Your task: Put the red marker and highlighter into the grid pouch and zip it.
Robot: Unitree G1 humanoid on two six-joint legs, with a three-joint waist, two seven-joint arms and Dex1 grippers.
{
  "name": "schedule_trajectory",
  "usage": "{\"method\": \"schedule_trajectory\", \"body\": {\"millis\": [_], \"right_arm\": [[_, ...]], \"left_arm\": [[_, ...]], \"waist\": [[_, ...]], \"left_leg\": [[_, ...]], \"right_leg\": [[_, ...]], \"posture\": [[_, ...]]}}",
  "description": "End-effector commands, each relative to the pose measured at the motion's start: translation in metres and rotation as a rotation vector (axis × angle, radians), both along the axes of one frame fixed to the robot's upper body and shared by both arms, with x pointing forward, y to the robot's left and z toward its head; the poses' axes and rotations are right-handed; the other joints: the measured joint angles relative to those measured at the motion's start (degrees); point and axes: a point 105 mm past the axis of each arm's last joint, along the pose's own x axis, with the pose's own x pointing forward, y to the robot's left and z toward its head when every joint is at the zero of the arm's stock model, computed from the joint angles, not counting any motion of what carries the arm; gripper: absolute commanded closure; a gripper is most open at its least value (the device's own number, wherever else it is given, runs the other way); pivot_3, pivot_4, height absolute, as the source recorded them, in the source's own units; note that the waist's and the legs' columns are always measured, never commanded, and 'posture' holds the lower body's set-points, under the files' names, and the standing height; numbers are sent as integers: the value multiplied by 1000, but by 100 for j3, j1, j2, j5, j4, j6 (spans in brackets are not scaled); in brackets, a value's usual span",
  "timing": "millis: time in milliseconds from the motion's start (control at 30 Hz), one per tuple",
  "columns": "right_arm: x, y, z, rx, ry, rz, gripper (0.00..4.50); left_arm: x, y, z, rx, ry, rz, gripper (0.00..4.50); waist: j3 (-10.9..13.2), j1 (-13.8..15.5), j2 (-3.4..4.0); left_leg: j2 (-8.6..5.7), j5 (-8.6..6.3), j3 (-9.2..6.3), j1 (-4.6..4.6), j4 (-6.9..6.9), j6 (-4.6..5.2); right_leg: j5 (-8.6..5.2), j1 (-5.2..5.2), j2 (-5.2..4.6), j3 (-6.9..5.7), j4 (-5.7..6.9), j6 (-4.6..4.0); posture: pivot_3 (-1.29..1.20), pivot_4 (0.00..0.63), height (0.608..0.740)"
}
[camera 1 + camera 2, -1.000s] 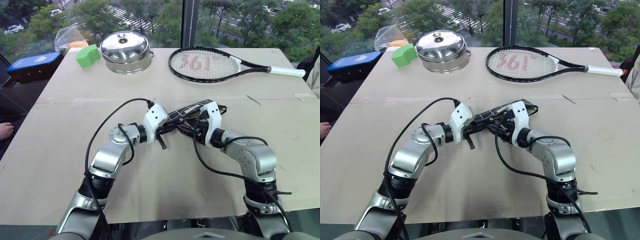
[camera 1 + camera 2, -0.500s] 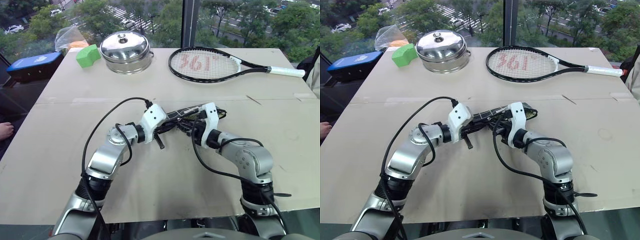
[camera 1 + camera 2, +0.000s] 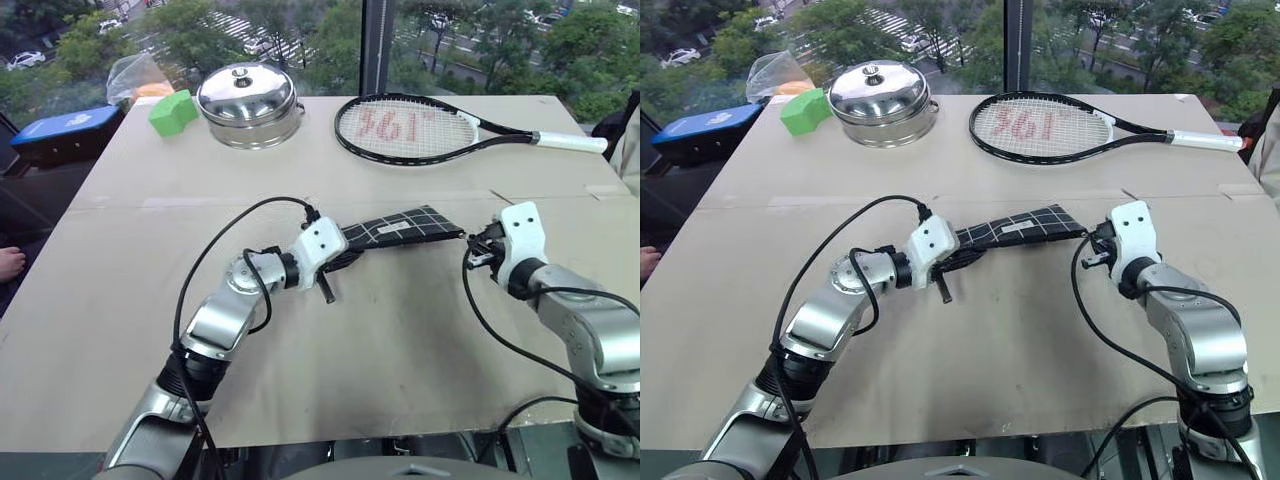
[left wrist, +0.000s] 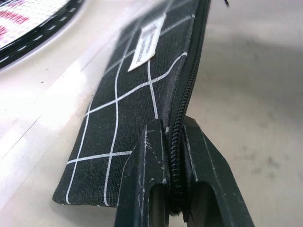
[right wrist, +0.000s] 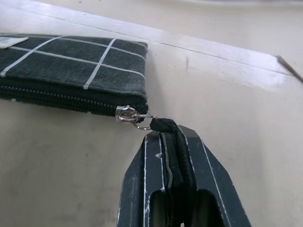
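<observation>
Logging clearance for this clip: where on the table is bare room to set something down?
Free: the near strip in front of the grid pouch, and the far right below the racket. Crowded: the far edge with pot and green block, and mid-table between both arms.

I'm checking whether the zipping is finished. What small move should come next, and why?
Probably open the right gripper and let go of the pull cord. The slider already sits at the end corner of the grid pouch and the zipper looks closed along its length, while the left gripper pinches the other end.
</observation>
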Motion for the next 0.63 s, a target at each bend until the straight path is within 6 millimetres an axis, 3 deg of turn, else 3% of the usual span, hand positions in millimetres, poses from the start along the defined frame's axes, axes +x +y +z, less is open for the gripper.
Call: {"method": "schedule_trajectory", "body": {"millis": [33, 100, 267, 300, 333, 467, 633], "right_arm": [[-20, -4, 13, -72, -82, 115, 3936], [-38, -9, 9, -103, -67, 182, 3314], [-80, -41, 22, -58, -95, 223, 1058], [-93, -47, 24, -49, -99, 254, 766], [-103, -52, 26, -48, -101, 279, 171], [-135, -85, 40, -118, -149, 282, 23], [-156, -92, 44, -132, -126, 348, 23]], "left_arm": [[-2, 12, 13, -40, -27, -29, 3740], [-5, 24, 18, -124, 30, -16, 3125], [-51, 73, 21, -249, 328, -57, 891], [-58, 83, 24, -265, 355, -46, 644], [-63, 90, 26, -276, 366, -39, 598], [-90, 116, 28, -256, 412, 23, 598], [-104, 130, 24, -235, 441, 74, 598]], "waist": [[0, 11, 0], [-4, 33, -6], [-2, -22, -3], [-1, -7, -2], [0, 7, 1], [2, 37, 3], [1, 36, 6]], "left_leg": [[0, 0, 0, -1, 0, 0], [-2, -1, -2, -9, 1, 3], [2, -2, 3, -3, 0, 1], [3, -2, 3, -3, 0, 0], [5, -3, 0, 5, -1, 1], [4, -4, -9, 5, 3, 1], [2, -5, -10, 7, 3, 1]], "right_leg": [[0, 0, -1, 0, -2, 0], [-2, 0, -10, -1, -14, 3], [-8, 0, -9, 7, -13, 14], [-14, -1, -9, 7, -14, 25], [-22, 4, -9, 4, -13, 34], [-38, 4, -20, 8, -13, 13], [-38, 3, -54, 16, -14, 12]], "posture": [[0, 150, 740], [0, 150, 740], [0, 150, 740], [0, 150, 740], [0, 150, 740], [0, 150, 740], [0, 150, 740]]}}
